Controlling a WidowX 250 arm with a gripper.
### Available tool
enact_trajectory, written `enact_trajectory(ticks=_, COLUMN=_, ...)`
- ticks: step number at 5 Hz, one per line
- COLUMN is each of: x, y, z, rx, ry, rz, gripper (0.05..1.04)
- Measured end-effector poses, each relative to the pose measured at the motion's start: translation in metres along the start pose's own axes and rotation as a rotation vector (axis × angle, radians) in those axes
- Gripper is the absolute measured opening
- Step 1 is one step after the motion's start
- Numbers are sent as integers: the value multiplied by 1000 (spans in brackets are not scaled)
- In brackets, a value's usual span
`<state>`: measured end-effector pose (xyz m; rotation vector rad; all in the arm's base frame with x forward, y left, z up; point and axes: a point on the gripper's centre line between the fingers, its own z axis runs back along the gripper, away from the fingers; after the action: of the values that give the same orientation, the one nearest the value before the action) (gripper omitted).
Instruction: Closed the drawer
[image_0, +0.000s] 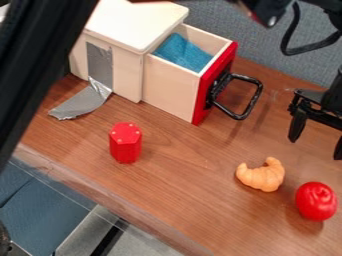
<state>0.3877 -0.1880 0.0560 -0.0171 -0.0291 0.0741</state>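
Observation:
At the right edge, the black gripper hangs over the table with its two fingers spread apart and nothing between them. To its left stands a light wooden box with its drawer pulled out toward the right. The drawer has a red front with a black loop handle, and a blue cloth lies inside. A gap separates the gripper from the handle.
A red hexagonal block stands in front of the box. The croissant and red tomato-like toy lie below the gripper. Silver tape runs from box to wooden table. A grey partition rises behind.

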Motion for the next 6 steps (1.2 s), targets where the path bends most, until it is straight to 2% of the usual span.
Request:
enact_trajectory(ticks=1, x=-4, y=2, z=-21, rx=25, ry=44, rz=2, gripper=999)
enact_trajectory(ticks=2, x=-5, y=4, z=-26, rx=36, ry=54, rz=2, gripper=999)
enact_trajectory(ticks=3, x=4, y=2, z=-18, rx=34, ry=26, rz=5, gripper=999)
enact_trajectory(ticks=4, x=15, y=-2, z=-28, rx=50, ry=24, rz=10, gripper=999)
enact_trajectory(ticks=6, x=34, y=-8, z=-28, rx=55, ry=-18, rz=8, gripper=999)
